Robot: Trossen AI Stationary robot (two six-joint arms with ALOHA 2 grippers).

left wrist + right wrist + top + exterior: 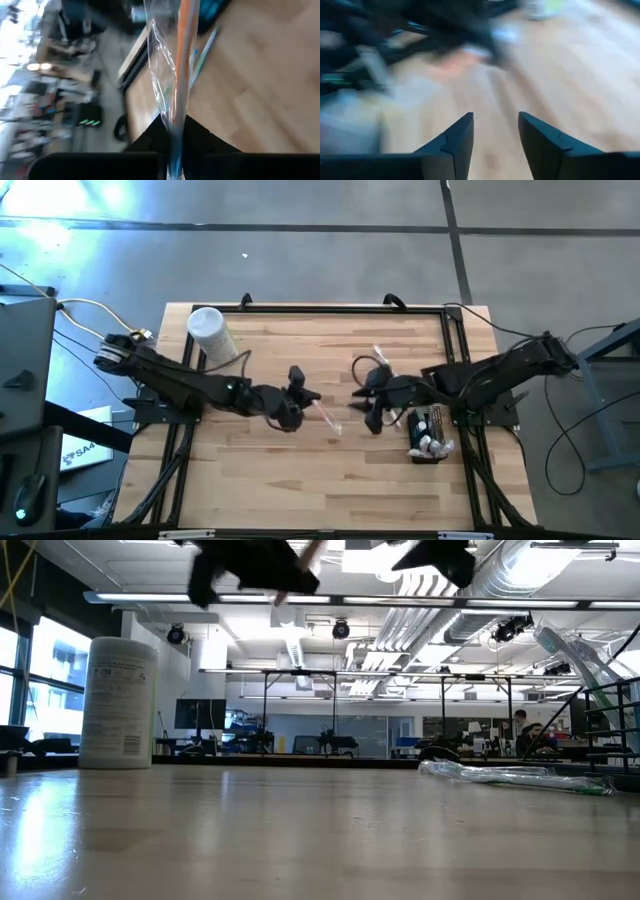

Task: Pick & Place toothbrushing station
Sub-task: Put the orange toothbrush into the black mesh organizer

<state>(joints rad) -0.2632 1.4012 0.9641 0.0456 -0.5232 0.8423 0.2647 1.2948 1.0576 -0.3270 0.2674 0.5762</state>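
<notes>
My left gripper [303, 406] hangs above the middle of the table, shut on an orange toothbrush in a clear wrapper [182, 65]. The brush [328, 420] sticks out past the fingers toward the right. My right gripper [495, 145] stands open just to its right [362, 398], with nothing between its fingers. The black wire-mesh holder [428, 436] sits near the right edge with white and dark items in it. Another wrapped toothbrush [380, 358] lies flat on the table farther back and also shows in the low view [520, 776]. My left gripper pinches the wrapped toothbrush between its two fingers, through the clear wrapper, near one end [175, 131]. The fingers come from the table's left, slanting slightly down, and lie along the brush. The brush reaches out beyond the fingertips, lifted clear of the table.
A white canister [212, 331] stands at the far left of the table and is tall in the low view [118, 702]. A black frame rail [340, 308] runs along the table's far edge. Bare wood lies across the near half.
</notes>
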